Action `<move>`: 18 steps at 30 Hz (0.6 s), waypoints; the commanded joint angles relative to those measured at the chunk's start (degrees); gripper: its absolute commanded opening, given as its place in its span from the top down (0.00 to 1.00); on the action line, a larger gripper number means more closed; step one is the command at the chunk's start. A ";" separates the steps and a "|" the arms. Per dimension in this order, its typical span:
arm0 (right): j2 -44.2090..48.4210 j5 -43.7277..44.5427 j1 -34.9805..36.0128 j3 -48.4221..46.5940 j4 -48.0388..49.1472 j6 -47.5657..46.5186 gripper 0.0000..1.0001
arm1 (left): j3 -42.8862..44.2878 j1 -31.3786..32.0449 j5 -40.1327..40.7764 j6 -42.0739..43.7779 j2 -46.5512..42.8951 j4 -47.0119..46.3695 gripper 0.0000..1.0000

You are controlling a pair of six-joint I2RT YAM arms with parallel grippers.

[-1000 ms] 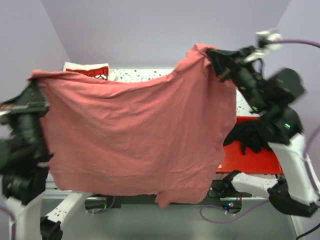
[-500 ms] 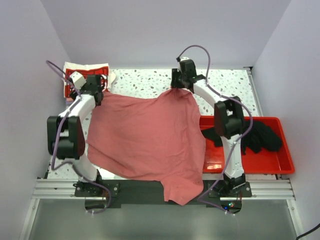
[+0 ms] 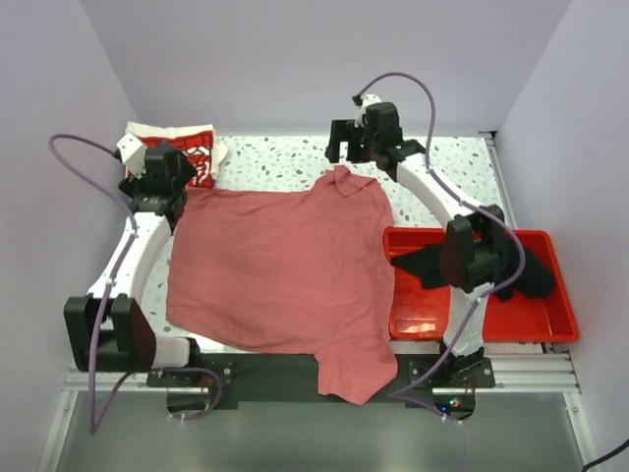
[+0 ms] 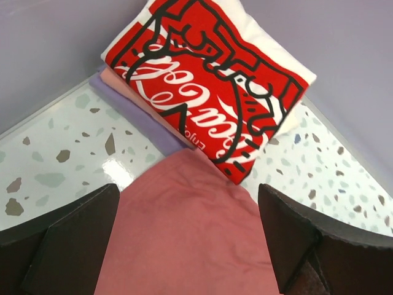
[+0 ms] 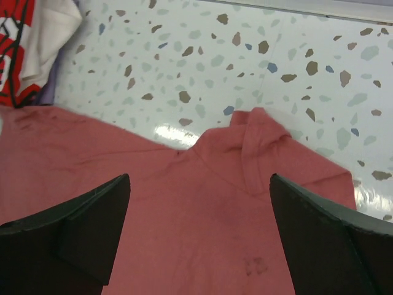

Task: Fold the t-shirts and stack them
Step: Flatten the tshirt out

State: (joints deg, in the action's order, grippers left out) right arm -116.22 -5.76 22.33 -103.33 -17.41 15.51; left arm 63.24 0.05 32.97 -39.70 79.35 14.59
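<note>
Left pincer [image 3: 157, 180] [image 4: 184, 236]: spread wide, holding nothing, poised over the far-left corner of the dusty-red t-shirt [image 3: 285, 265] [image 4: 184, 233], that corner lying below and between the fingers [image 4: 64, 239]. Just beyond this pincer, against the far wall: folded stack topped by the white Coca-Cola t-shirt [image 3: 187, 146] [image 4: 209, 80], its near corner touching the dusty-red corner; a lavender folded shirt [image 4: 138, 117] showing under it.

Right pincer [image 3: 360, 147] [image 5: 199, 227]: likewise wide and empty, above the far-right corner of the same t-shirt [image 5: 184, 209], with a small creased flap at the cloth edge there. Beyond and between the two pincers: bare speckled desk [image 3: 275, 155] [image 5: 202, 55], open up to the far wall.

Nearward of both pincers: dusty-red t-shirt spread flat, near hem and one sleeve draped over the near desk edge. Nearward and right of the right pincer: red plastic bin [image 3: 491, 323] holding a black t-shirt [image 3: 536, 275], the bin's left wall meeting the spread shirt's right edge.
</note>
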 commanded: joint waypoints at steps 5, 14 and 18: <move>18.37 -0.23 7.62 20.23 2.55 1.63 0.01 | -15.65 -0.05 -14.22 -4.14 -16.47 7.38 0.00; 21.04 3.65 17.83 33.45 -0.42 4.53 0.01 | -32.04 0.21 -22.42 -5.03 -26.71 2.99 0.00; 18.58 5.58 18.72 35.21 -1.22 6.55 0.01 | -33.53 0.21 -26.03 -5.82 -22.86 0.54 0.00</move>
State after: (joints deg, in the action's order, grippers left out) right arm -96.60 -3.33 41.06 -68.82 -18.55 19.62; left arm 30.72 0.12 10.94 -44.05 54.08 18.61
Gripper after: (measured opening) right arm 0.986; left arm 0.997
